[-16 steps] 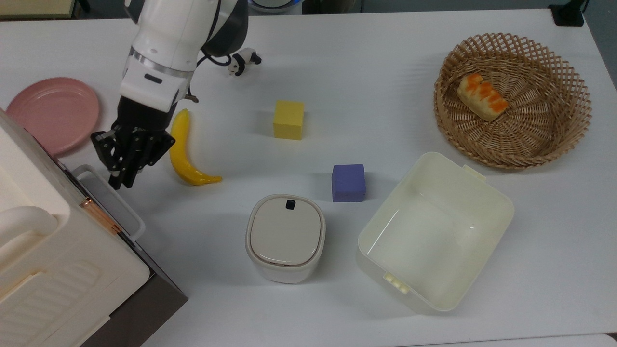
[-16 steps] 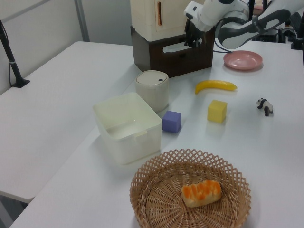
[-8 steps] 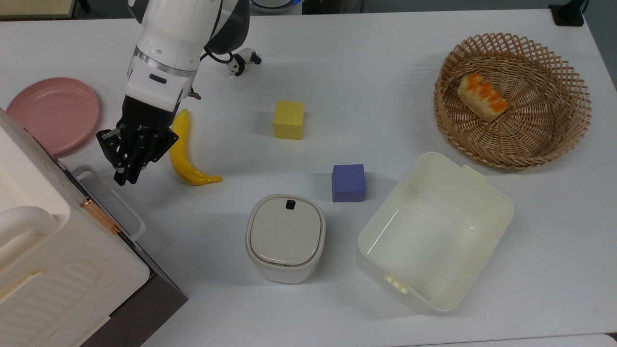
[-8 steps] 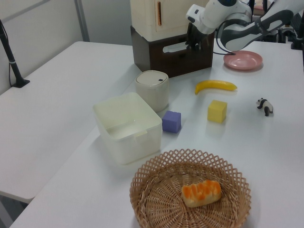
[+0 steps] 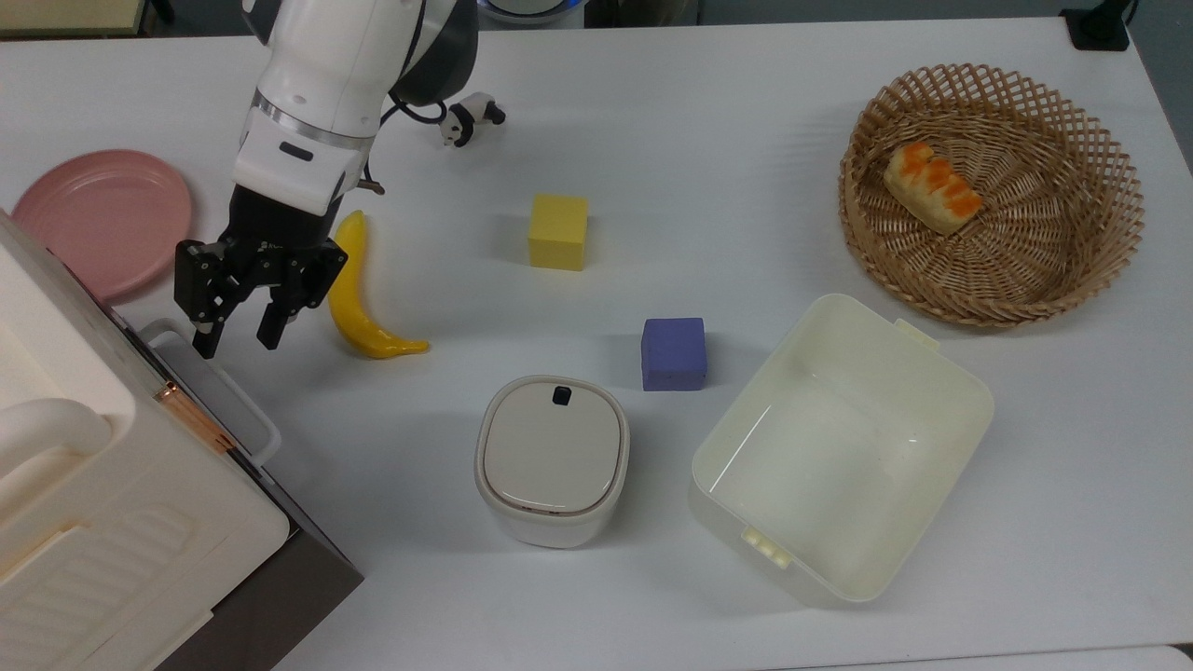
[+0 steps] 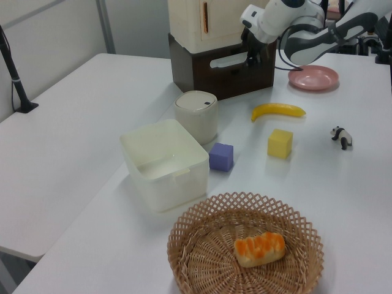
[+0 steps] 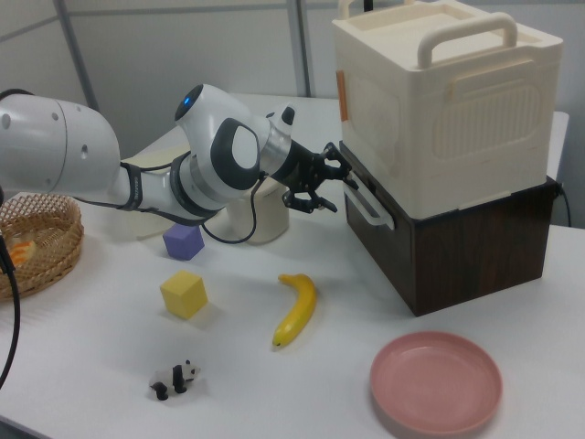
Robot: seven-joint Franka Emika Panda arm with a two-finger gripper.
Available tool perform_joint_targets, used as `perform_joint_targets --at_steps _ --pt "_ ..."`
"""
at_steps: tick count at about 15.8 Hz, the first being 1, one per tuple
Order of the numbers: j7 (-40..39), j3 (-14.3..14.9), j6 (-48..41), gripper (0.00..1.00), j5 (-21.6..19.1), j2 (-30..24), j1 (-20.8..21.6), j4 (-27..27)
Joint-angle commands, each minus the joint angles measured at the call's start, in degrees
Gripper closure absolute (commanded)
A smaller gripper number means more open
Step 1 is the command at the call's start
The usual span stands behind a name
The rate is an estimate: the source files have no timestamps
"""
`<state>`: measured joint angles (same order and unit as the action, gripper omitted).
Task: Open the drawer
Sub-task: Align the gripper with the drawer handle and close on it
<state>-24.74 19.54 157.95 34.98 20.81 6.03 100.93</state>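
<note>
The gripper (image 5: 235,339) has its fingers (image 5: 201,337) spread apart and holds nothing. Just beyond their tips lies the white loop handle (image 5: 222,385) of the drawer (image 7: 448,249); in the top view one finger sits over the handle's upper end and the other hangs just outside the bar, so the fingers look placed to either side of it, though contact cannot be made out. In the right view the fingers (image 7: 315,194) hover close to the handle (image 7: 366,206) on the dark brown front. The drawer appears fully closed, its front flush under the cream cabinet (image 7: 445,102), so the task seems to be at the reaching stage: the approach is nearly done, while closing on the bar and pulling outward are left.

Beside the fingers, on the side away from the drawer, a banana (image 5: 359,298) lies on the tabletop (image 5: 746,168). Behind them sits a pink plate (image 5: 102,219). Farther off stand a lidded cream pot (image 5: 552,458), a yellow block (image 5: 558,232), a purple block (image 5: 673,353) and a toy panda (image 5: 471,117). Farthest are a cream tub (image 5: 843,447) and a wicker basket (image 5: 1090,224) holding a bread roll (image 5: 934,186).
</note>
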Motion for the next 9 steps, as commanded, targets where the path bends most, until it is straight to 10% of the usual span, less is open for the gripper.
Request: perform_joint_targets --at_steps 1,9 --pt "2.6 0.5 0.8 0.39 2.0 3.0 -0.1 -2.2" --pt "2.8 0.5 0.9 0.47 2.5 6.7 -1.2 -6.5"
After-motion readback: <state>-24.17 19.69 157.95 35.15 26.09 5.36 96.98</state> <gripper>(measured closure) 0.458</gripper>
